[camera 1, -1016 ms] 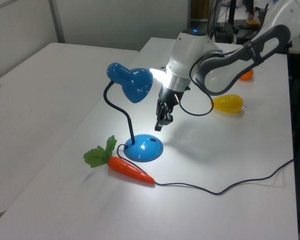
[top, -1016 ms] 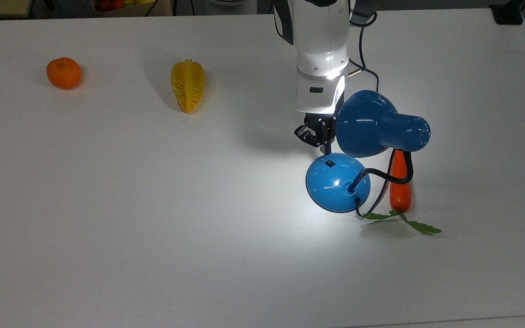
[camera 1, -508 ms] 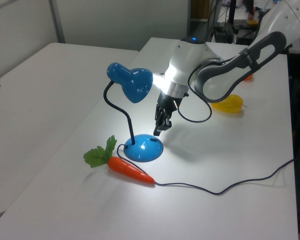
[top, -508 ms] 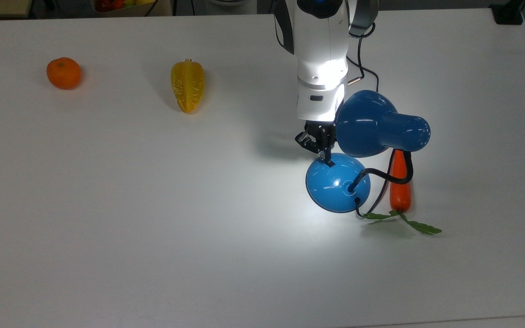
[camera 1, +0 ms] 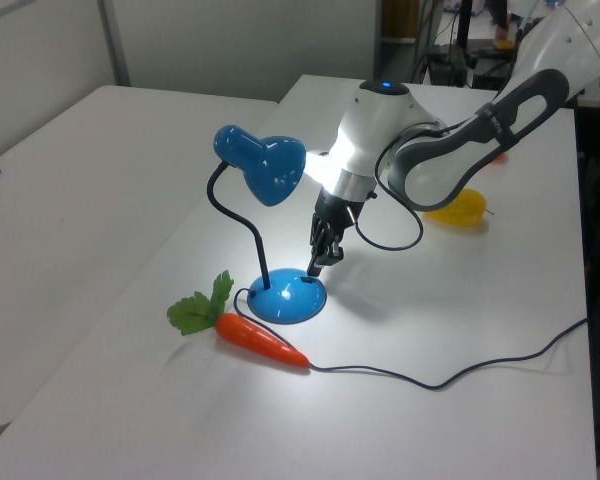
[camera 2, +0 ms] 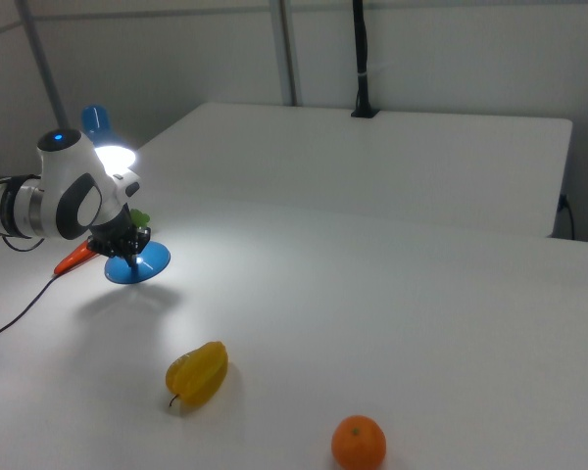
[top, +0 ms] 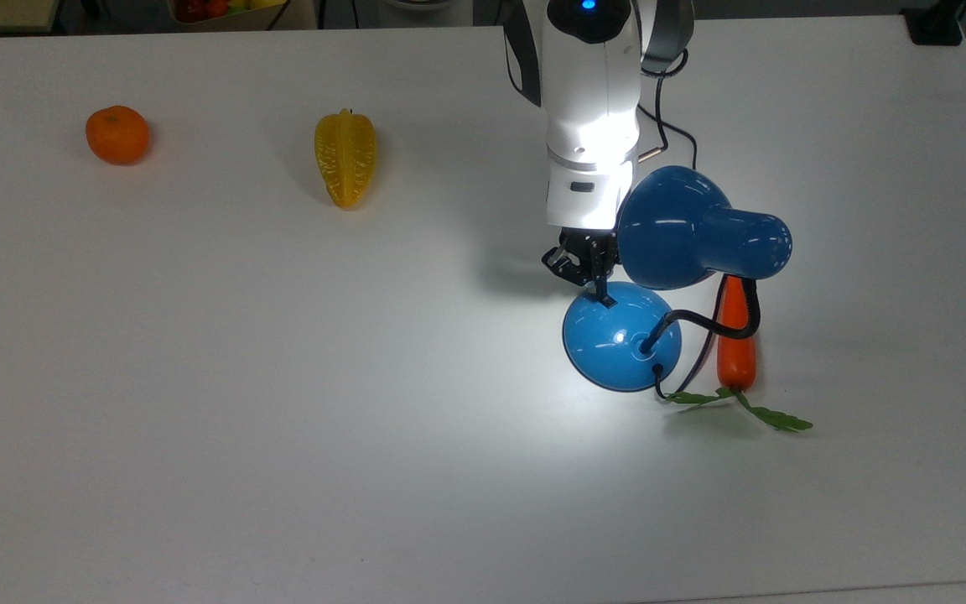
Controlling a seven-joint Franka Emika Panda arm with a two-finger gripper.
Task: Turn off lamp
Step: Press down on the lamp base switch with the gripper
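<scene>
White tabletop (top: 198, 377), still brightly lit by glossy blue gooseneck desk lamp (top: 621, 335). Black two-finger gripper (top: 599, 289) pressed together, holding nothing, tip down at dome base's far edge. Probably on switch; not yet off.

I can read no text, label, brand, number or sign from here, in any of the three views.

lamp (camera 2: 135, 262) lit, base under arm | carrot (camera 2: 75, 258) behind | starfruit (camera 2: 197, 373), orange (camera 2: 359, 443) near front
</scene>
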